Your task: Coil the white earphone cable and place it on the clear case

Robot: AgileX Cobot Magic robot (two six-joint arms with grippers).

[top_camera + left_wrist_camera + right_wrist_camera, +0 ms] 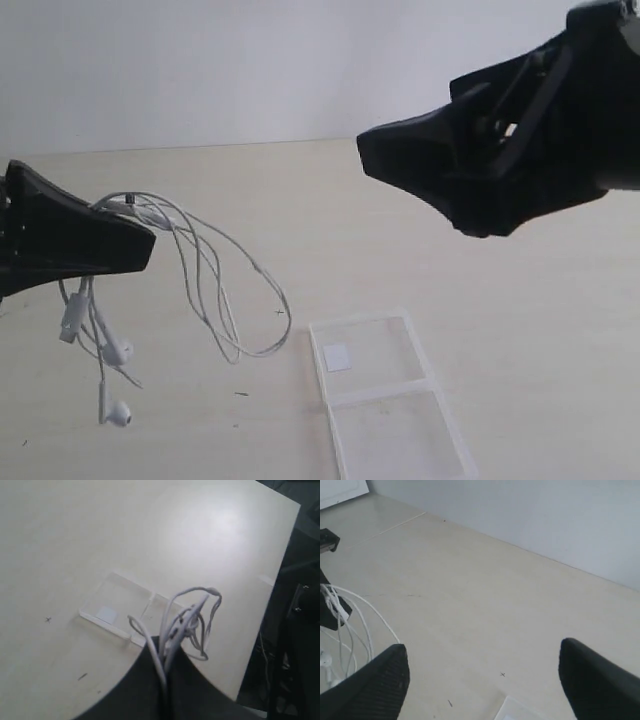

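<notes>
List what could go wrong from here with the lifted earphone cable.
The white earphone cable hangs from the shut left hand in loose, uneven loops; set down like this, it may sprawl rather than lie coiled.
The earbuds dangle lowest, away from the clear case; they could drag on the table or end up off the case.

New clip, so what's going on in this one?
The left gripper is shut on the white earphone cable, holding it up in loose loops with the earbuds dangling. The right gripper is open and empty, raised off to the side. The clear case lies opened flat on the table, with nothing on it yet.
</notes>
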